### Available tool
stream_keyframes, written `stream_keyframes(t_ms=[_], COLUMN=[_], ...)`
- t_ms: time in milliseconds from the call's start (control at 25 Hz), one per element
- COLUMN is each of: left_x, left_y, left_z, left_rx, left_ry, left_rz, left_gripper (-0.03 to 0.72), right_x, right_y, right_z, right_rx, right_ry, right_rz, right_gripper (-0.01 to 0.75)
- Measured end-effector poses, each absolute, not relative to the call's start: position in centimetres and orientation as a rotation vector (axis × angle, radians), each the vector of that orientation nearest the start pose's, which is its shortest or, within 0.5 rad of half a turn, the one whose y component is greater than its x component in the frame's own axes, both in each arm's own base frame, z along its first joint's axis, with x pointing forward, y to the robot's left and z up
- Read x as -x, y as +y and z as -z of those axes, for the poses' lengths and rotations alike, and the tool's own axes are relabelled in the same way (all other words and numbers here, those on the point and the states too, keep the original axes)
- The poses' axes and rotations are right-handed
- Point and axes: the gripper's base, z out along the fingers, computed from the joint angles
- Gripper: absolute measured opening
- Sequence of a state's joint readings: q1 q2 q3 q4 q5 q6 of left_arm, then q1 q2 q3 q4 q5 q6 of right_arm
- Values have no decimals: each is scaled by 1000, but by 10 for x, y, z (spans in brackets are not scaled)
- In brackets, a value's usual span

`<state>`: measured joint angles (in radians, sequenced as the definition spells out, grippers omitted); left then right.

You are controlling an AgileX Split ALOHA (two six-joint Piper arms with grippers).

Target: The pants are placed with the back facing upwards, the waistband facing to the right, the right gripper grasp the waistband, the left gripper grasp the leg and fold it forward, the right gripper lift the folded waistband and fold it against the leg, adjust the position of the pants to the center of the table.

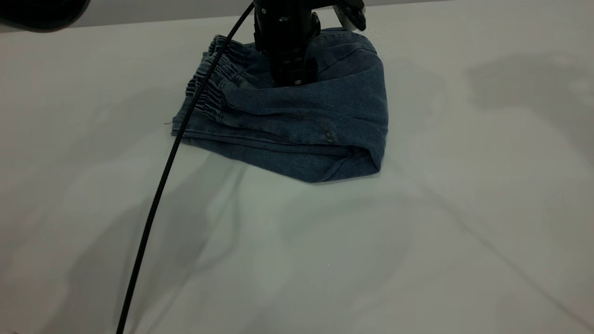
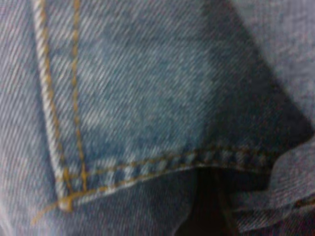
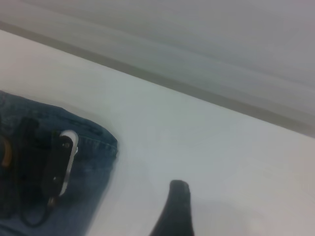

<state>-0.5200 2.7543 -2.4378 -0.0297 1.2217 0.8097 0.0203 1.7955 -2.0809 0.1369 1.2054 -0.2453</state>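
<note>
The pants (image 1: 320, 120) lie folded into a thick blue denim bundle at the far middle of the table (image 1: 325, 260). The ruffled waistband (image 1: 209, 86) lies on top along the bundle's left side. My left gripper (image 1: 293, 76) presses straight down on the bundle's top. Its wrist view is filled with denim and the orange-stitched corner of a back pocket (image 2: 69, 196). My right gripper (image 3: 224, 216) hovers over bare table beside the pants, holding nothing, and only one fingertip (image 3: 178, 194) shows. It faces the left gripper (image 3: 59, 169). The leg is hidden within the fold.
A black cable (image 1: 158, 195) runs from the left arm down across the table's front left. A dark rounded object (image 1: 41, 14) sits at the far left corner. The table's far edge (image 3: 197, 91) runs behind the pants.
</note>
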Motion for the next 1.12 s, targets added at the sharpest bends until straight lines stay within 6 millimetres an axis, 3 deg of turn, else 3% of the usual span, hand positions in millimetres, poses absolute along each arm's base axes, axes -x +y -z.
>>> stream_keyframes(t_ms=[200, 560, 920, 1120], left_x=[-463, -463, -465, -465], left_y=[-268, -269, -271, -271], left_z=[-67, -75, -97, -135], left_rx=[-1584, -1222, -1176, -1142], left_ry=[2581, 2758, 2727, 2668], left_rz=[36, 60, 73, 83], left_gripper=[462, 462, 462, 462], right_x=[-387, -387, -387, -386], right_y=[19, 20, 20, 20], right_z=[-435, -435, -435, -434], right_rx=[317, 317, 317, 320], right_ry=[2372, 2370, 2369, 2385], right_rz=[-71, -73, -73, -75], right_gripper=[587, 587, 587, 587])
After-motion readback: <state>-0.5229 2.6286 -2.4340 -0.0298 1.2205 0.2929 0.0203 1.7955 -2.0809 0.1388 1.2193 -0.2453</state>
